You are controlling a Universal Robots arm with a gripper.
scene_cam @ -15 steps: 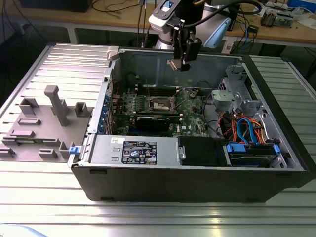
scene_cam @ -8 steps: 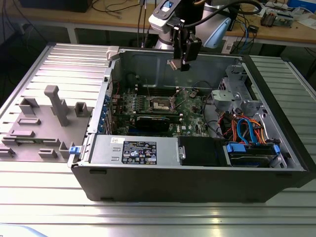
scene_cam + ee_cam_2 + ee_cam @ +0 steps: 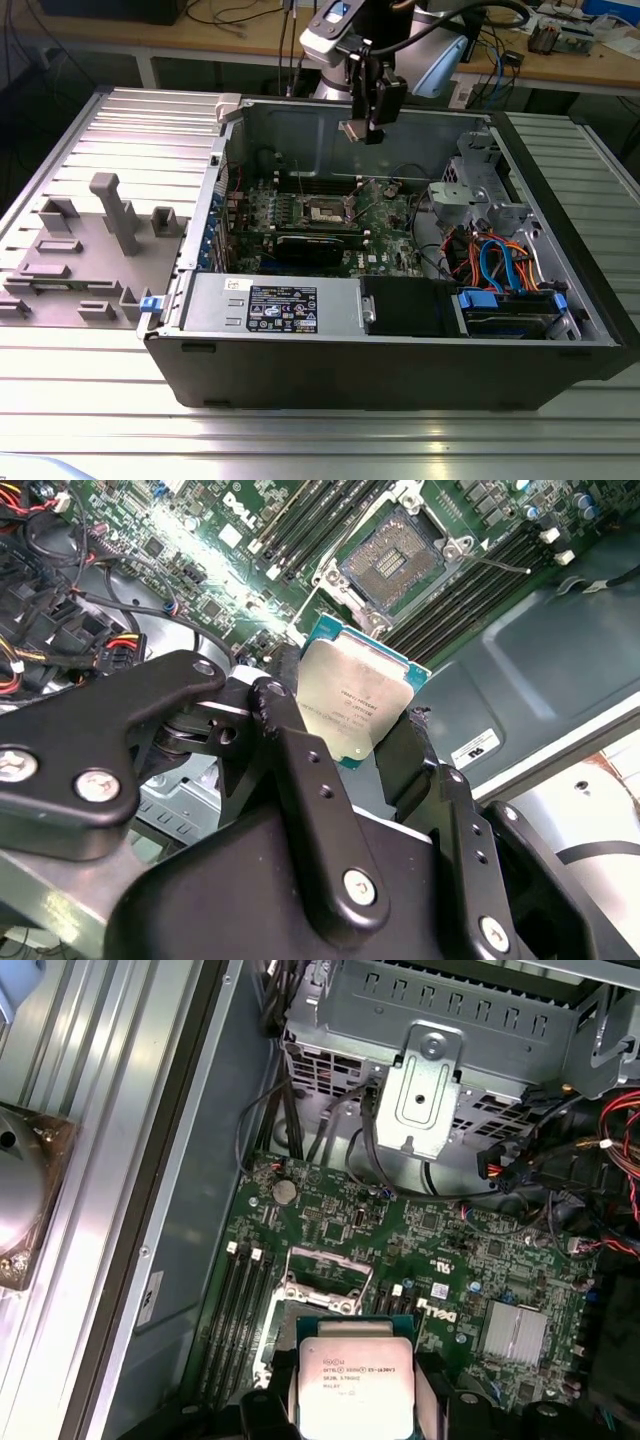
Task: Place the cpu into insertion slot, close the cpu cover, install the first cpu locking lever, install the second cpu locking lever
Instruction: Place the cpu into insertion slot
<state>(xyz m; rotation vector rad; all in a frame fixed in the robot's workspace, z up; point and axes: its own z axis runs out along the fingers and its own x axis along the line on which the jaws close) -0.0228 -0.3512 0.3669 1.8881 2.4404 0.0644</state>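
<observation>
You see a ribbed aluminium table [image 3: 320, 440] spreading from six round to nine o'clock in the exterior view. At twelve, a wooden bench [image 3: 120, 38] on white legs carries loose cables [image 3: 235, 15]. Beneath it, the floor [image 3: 60, 75] lies dark.

Open computer case [image 3: 400, 370] lies on ribbed metal table [image 3: 300, 445]. Inside case: black graphics card [image 3: 320, 247] mid-floor; power supply [image 3: 335, 305] with label sticker [image 3: 283, 308] along near wall; drive cage [image 3: 480, 195] at exterior view's right side; orange and blue cables [image 3: 495, 262] by same side, nearer camera. Outside case, at exterior view's left: grey fixture plate [image 3: 60, 270] with upright blocks. Behind case: wooden workbench [image 3: 230, 35].
</observation>
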